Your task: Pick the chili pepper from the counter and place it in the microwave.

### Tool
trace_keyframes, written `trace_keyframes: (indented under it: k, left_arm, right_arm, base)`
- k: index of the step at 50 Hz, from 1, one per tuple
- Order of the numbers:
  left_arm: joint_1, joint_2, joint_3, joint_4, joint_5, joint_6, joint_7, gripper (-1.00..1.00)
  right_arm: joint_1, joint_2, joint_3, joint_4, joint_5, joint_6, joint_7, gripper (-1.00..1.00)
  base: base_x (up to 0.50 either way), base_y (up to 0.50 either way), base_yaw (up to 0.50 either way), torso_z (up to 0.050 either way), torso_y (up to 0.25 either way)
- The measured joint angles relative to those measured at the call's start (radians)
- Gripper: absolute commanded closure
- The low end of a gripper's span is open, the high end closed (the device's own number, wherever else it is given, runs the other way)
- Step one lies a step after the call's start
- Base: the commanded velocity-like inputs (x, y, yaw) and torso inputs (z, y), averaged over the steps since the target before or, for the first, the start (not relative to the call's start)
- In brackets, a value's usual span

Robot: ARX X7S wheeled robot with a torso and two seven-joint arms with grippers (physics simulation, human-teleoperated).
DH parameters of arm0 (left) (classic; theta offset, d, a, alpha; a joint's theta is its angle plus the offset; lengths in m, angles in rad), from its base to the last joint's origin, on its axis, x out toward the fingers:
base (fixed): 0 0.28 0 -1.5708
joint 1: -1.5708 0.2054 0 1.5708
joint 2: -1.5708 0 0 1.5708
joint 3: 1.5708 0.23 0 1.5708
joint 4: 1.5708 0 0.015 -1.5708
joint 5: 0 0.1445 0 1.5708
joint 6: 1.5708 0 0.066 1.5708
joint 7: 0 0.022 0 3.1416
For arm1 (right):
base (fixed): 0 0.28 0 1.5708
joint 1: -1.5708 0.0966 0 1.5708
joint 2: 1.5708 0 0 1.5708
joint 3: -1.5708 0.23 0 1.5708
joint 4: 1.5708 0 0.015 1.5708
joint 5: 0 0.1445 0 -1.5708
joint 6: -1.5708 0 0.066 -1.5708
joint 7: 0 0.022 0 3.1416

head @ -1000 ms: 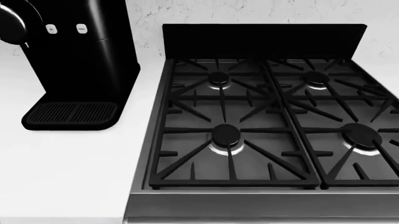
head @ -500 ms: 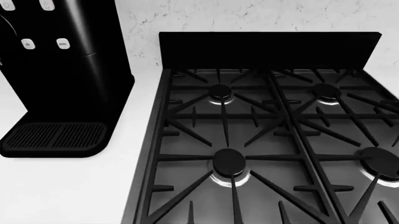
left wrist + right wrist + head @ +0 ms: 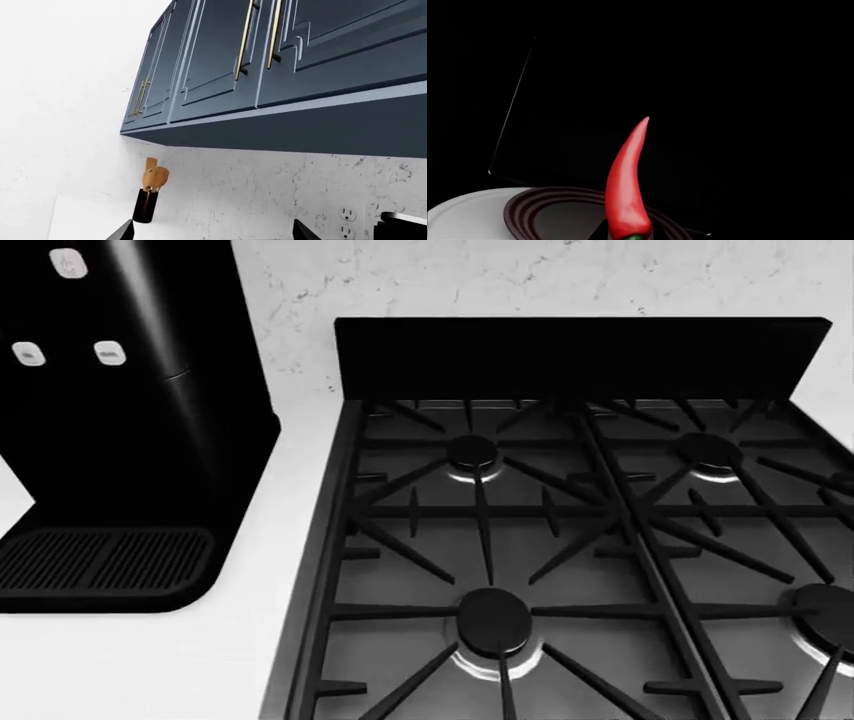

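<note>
The chili pepper [image 3: 627, 190], glossy red with a green stem end, stands up from my right gripper [image 3: 630, 236], which is shut on its stem end at the frame's edge. It is held inside a dark cavity, the microwave [image 3: 707, 100], above a dark ringed plate [image 3: 527, 210] with a white disc [image 3: 460, 215] beside it. My left gripper [image 3: 212, 232] is open and empty, its fingertips [image 3: 123, 231] wide apart, pointing up at the wall. The white counter [image 3: 160, 660] shows in the head view. Neither gripper nor the pepper shows there.
A black coffee machine [image 3: 120, 420] stands on the counter at the left. The black gas stove [image 3: 561, 540] fills the right. Blue-grey upper cabinets [image 3: 267, 75] with brass handles hang overhead. A black holder of wooden utensils [image 3: 145, 205] and a wall outlet [image 3: 347, 220] are by the backsplash.
The head view has shifted: the stove and coffee machine now sit lower and larger in the picture, with more wall above them. No arm enters that view.
</note>
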Motion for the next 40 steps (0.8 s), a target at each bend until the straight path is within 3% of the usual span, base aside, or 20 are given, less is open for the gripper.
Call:
trace_keyframes:
  k: [13,29,40]
  left_arm:
    - [0.012,0.000,-0.003,0.000,0.004,0.008,0.000,-1.00]
    - [0.018,0.000,-0.003,0.000,0.007,0.012,0.000,-1.00]
    - [0.015,0.000,-0.003,0.000,0.004,0.009,0.000,-1.00]
  right_arm:
    - [0.001,0.001,0.000,-0.002,-0.008,-0.004,-0.007,1.00]
    - [0.001,0.002,0.000,-0.003,-0.016,-0.008,-0.016,1.00]
    - [0.002,0.001,0.001,-0.002,-0.022,-0.010,-0.022,1.00]
  base:
    - [0.16,0.00,0.00,0.000,0.000]
    - [0.44,0.00,0.00,0.000,0.000]
    - [0.00,0.00,0.00,0.000,0.001]
